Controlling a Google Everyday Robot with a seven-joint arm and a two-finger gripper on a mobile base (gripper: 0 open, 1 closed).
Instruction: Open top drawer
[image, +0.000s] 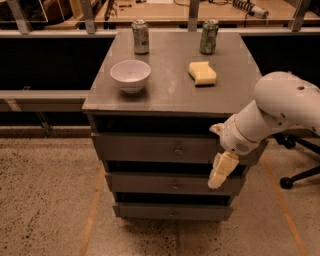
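Note:
The top drawer (145, 148) is the widest grey front of the grey cabinet, just under the cabinet top (170, 95), and looks closed. Its small round metal knob (178, 149) sits at the centre. My gripper (222, 171) hangs pointing down from the white arm (280, 107). It is in front of the drawer's right end, to the right of the knob and a little lower, overlapping the middle drawer front (165, 184). It holds nothing that I can see.
On the cabinet top stand a white bowl (130, 75), a yellow sponge (202, 73) and two cans (140, 36) (209, 36). The bottom drawer (170, 212) is below. An office chair base (295, 175) is on the floor at the right.

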